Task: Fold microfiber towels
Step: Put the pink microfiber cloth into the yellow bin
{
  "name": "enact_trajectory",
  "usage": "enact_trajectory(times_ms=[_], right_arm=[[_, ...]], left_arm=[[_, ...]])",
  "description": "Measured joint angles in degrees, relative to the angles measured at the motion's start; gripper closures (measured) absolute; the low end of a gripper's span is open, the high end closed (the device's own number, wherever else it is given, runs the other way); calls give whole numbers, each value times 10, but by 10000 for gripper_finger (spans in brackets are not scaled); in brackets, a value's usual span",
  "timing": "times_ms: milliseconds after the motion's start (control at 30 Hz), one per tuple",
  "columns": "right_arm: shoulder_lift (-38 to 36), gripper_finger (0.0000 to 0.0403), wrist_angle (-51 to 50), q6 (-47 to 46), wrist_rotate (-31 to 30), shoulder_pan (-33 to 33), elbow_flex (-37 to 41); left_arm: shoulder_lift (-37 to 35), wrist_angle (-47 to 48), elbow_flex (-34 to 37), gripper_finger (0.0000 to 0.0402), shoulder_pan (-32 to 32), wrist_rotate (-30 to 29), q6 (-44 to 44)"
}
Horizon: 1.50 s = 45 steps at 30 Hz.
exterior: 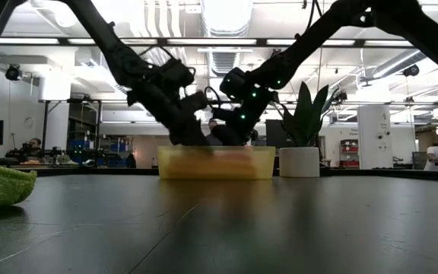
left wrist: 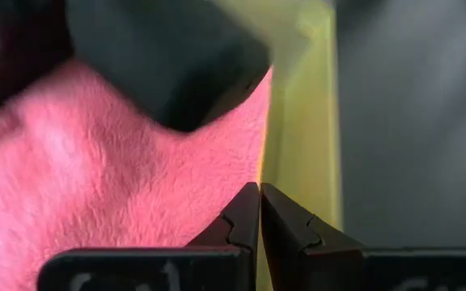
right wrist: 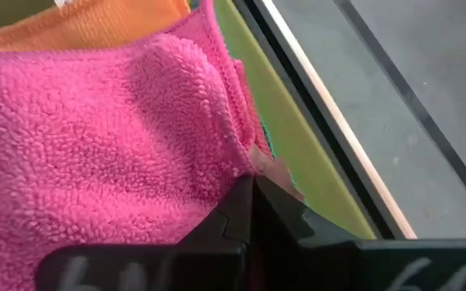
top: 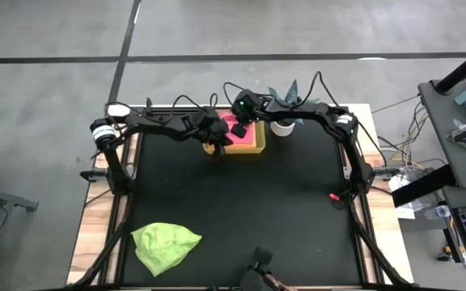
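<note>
Pink towel [right wrist: 95, 153] lying in yellow tray [top: 253, 146], long axis unclear; left gripper [left wrist: 259, 212], right gripper [right wrist: 249, 202] jaws closed on it.

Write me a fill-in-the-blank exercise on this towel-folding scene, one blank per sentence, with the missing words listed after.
1. Both grippers are down in the yellow tray at the far edge of the table, working on the ____ towel.
2. The lime green towel lies crumpled on the table's near ____ corner, seen from above.
3. The left gripper has its fingers ____.
4. Under the pink towel, in the right wrist view, shows an ____ towel.

Missing words: pink; left; shut; orange
</note>
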<state>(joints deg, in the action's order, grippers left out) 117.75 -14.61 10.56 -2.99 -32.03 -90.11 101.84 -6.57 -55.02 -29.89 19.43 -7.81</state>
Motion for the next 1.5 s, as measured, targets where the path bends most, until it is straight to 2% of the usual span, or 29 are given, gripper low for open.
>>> enact_trajectory(times_ms=[267, 400, 500, 600, 800, 1033, 1200, 1500], right_arm=[[-31, 394, -4, 7, -1, 0, -2], [-60, 394, -22, 11, -2, 1, -2], [-85, 394, -44, 11, 0, 1, -2], [-100, 394, -59, 9, 12, 1, 2], [-91, 394, -55, -19, 104, 5, 29], [-68, 394, -67, -24, 107, 13, 70], [-65, 394, -95, -5, 105, 13, 75], [-78, 394, -113, 9, 103, 13, 52]], left_arm=[[-68, 1, 0, 401, -4, 3, -19], [-81, 0, 1, 401, -12, -52, -54], [-72, -12, 1, 401, -23, -103, -74], [-45, -31, -2, 401, -36, -108, -76], [12, -80, -14, 401, -45, -108, -76], [49, -74, -30, 401, -45, -152, -60], [49, -63, -28, 401, -46, -156, -45], [8, -39, -28, 401, -46, -159, -46]])
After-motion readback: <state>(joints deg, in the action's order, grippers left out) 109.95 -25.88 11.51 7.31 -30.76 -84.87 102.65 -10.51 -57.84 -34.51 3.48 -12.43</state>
